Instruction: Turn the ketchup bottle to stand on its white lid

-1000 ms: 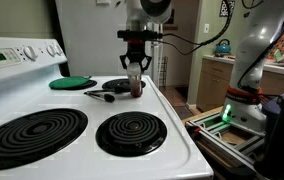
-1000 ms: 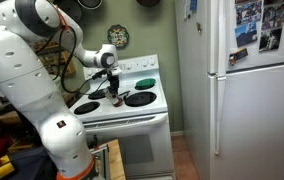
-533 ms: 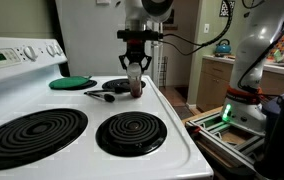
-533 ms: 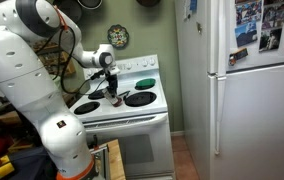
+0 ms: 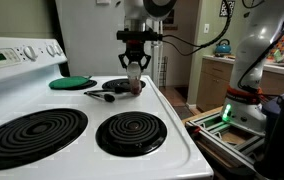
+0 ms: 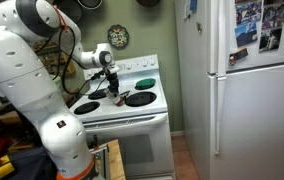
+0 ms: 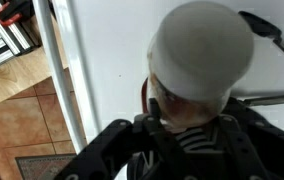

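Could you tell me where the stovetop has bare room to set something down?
Bare: the white stovetop strip between the two front coil burners, and the patch behind it. Crowded farther back: flat green round lid, black utensil, and dark red ketchup bottle in the gripper.

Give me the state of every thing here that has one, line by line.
ketchup bottle: under the tool, not standing on its lid
white lid: on the bottle, facing the wrist view
tool: fingers either side of the bottle, grip unclear
green lid: lying flat
black utensil: lying on the stovetop
front burners: dark, not glowing
fridge doors: shut
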{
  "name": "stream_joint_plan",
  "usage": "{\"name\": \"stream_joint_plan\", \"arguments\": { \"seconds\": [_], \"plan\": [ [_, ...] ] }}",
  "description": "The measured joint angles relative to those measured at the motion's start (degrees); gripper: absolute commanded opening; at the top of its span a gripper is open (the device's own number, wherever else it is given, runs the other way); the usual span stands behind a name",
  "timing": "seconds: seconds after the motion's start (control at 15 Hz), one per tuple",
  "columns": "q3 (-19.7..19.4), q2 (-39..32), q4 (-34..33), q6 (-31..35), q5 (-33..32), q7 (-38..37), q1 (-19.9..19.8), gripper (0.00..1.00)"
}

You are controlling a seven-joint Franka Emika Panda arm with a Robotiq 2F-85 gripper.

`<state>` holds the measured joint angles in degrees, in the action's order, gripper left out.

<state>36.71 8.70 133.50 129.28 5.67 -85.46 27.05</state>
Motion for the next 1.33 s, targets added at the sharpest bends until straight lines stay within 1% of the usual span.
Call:
{"name": "stream_joint_plan", "arguments": {
  "seconds": [0.4, 0.53, 0.6, 0.67, 0.73, 0.87, 1.07, 1.13, 1.27, 1.33],
  "plan": [
    [1.0, -0.5, -0.1, 0.0, -5.1, -2.4, 0.0, 0.18],
    [1.1, -0.5, -0.1, 0.0, -5.9, -3.1, 0.0, 0.18],
    [1.2, -0.6, -0.2, 0.0, -6.3, -3.2, 0.0, 0.27],
    [1.2, -0.7, -0.2, 0.0, -6.6, -3.3, 0.0, 0.41],
    [1.3, -0.8, -0.3, 0.0, -6.7, -3.3, 0.0, 0.58],
    [1.3, -1.1, -0.6, 0.0, -6.8, -3.3, 0.0, 0.53],
    [1.3, -2.2, -0.9, 0.0, -6.8, -3.3, 0.0, 0.54],
    [1.3, -2.7, -0.9, 0.0, -6.8, -3.3, 0.0, 0.33],
    [1.3, -3.7, -1.0, 0.0, -6.8, -3.3, 0.0, 0.28],
    [1.3, -4.0, -1.2, 0.0, -6.9, -3.3, 0.0, 0.23]
  ]
}}
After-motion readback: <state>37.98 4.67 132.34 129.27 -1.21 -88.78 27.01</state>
